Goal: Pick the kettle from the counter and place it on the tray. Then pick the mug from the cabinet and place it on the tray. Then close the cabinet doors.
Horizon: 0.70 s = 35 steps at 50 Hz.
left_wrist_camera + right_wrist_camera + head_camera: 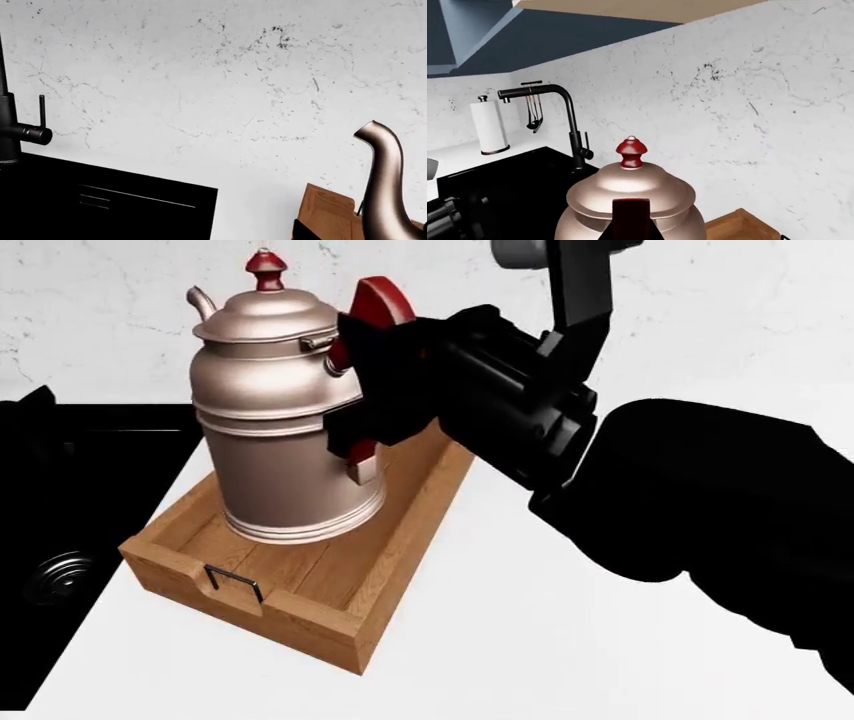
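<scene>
right gripper (358, 410) clamps the kettle (280, 430) handle above the tray (400, 540); both wrist views show faucet (564, 115).

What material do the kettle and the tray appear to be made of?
The kettle looks like brushed metal with a silvery, slightly pinkish sheen: soft highlights run over its body and domed lid. Its handle and lid knob are glossy dark red, perhaps plastic or lacquer. The tray looks like light-brown wood: plank seams and grain show, with a thin wire handle.
</scene>
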Motion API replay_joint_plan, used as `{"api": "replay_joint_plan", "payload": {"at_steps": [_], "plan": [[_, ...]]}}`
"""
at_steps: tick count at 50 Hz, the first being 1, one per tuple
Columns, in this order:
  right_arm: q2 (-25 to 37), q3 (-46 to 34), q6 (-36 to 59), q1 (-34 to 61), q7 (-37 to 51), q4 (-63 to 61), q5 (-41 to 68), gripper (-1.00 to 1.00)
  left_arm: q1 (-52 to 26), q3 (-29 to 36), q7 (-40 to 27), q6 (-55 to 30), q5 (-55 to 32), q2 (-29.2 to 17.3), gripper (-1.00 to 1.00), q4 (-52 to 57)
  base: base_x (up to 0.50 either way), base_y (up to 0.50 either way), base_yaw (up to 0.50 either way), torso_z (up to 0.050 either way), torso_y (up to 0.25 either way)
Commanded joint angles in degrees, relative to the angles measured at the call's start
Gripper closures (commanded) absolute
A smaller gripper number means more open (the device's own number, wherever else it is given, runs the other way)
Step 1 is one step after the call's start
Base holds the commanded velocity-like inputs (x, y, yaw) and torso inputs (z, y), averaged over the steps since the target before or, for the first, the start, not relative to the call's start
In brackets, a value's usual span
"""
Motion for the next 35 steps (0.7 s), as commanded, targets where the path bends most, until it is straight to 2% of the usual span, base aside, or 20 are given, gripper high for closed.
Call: {"api": "replay_joint_plan", "payload": {"at_steps": [1, 35], "plan": [[-0.38, 0.76, -1.59, -2.54, -2.03, 0.97, -2.85, 1.0, 0.38, -0.23, 0.29, 0.25, 0.34, 0.04, -1.0, -0.35, 0.0, 0.0, 0.0, 0.0, 0.0], [-5.37, -0.49, -6.14, -8.19, -9.46, 7.52, -7.26, 1.0, 3.91, -2.47, 2.16, 1.54, 2.04, 0.63, -1.0, -1.14, 0.0, 0.0, 0.0, 0.0, 0.001]]}}
